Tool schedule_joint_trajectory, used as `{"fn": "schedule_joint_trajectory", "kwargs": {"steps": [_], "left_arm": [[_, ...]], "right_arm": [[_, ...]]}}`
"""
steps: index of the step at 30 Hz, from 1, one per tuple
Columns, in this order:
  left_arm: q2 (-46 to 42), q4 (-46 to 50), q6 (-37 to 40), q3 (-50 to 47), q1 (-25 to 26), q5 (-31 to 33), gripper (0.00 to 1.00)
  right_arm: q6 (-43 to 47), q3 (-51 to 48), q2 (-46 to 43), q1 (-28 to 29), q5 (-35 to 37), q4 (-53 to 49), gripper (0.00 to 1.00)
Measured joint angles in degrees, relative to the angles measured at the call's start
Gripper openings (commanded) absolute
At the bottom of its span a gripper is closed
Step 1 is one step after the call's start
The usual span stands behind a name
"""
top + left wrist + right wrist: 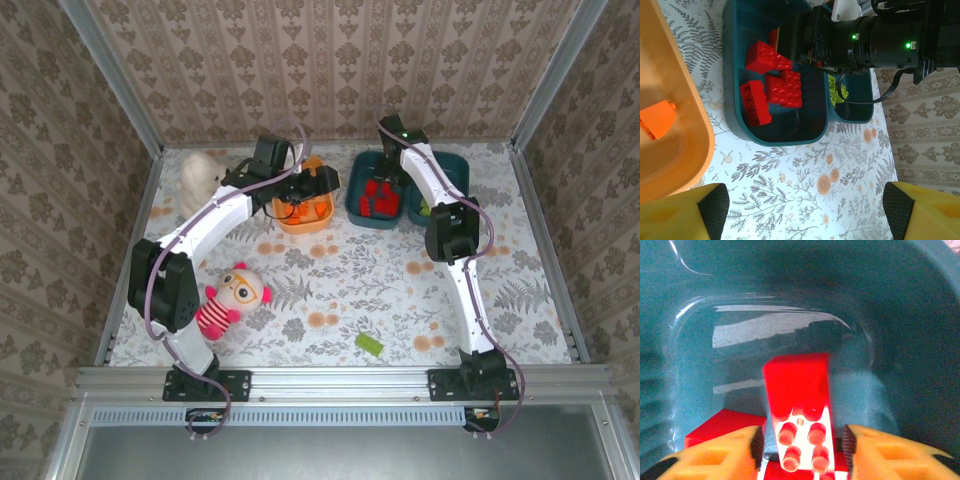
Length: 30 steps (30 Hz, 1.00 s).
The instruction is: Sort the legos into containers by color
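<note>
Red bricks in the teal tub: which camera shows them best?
The left wrist view: several red bricks lie spread in the teal tub, studs and outlines clear. The top external view gives a small red cluster. The right wrist view has one brick very close, another partly cut off.

Entry: legible markings. None recorded.

No lettering, label, brand name or number could be read on the red legos (785, 90), the teal containers (731, 100), the orange container (690, 150), the plush toy (235, 295) or the black arm housing (875, 40).

The only lit marks were two small green indicator lights (854, 36) on that housing, and they carried no characters.
</note>
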<state>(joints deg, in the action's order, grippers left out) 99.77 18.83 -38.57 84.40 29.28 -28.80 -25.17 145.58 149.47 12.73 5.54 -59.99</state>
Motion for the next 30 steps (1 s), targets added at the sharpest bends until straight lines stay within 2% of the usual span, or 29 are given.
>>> {"fn": "schedule_joint_trajectory", "kwargs": {"steps": [4,10,13,16,19,24,26,30], "left_arm": [[0.0,0.0,0.0,0.0,0.0,0.0,0.84],[-0.1,0.4,0.6,-0.8,0.0,0.0,0.84],[-1.0,1.6,1.5,-2.3,0.0,0.0,0.84],[-4.1,3.5,3.0,-5.8,0.0,0.1,0.84],[-9.5,5.4,4.6,-10.8,0.0,0.1,0.84],[-21.3,8.6,6.6,-20.8,-0.9,0.0,0.84],[-25.9,9.6,7.4,-24.4,-1.7,-0.6,0.85],[-33.0,13.0,9.2,-29.8,-2.1,-4.2,0.85]], "right_arm": [[0.0,0.3,0.0,0.0,-0.2,0.1,0.58],[0.0,0.4,-1.0,0.3,-0.4,0.2,0.57],[0.6,-4.4,-6.1,1.0,-0.3,1.1,0.57],[1.8,-15.0,-16.5,3.6,0.1,3.8,0.58],[3.4,-29.5,-30.1,9.0,0.4,7.5,0.6],[5.3,-54.2,-51.0,23.4,0.1,11.6,0.65],[5.5,-63.3,-57.0,29.4,-0.3,11.6,0.68],[4.2,-75.9,-63.0,39.6,-0.6,9.3,0.74]]}}
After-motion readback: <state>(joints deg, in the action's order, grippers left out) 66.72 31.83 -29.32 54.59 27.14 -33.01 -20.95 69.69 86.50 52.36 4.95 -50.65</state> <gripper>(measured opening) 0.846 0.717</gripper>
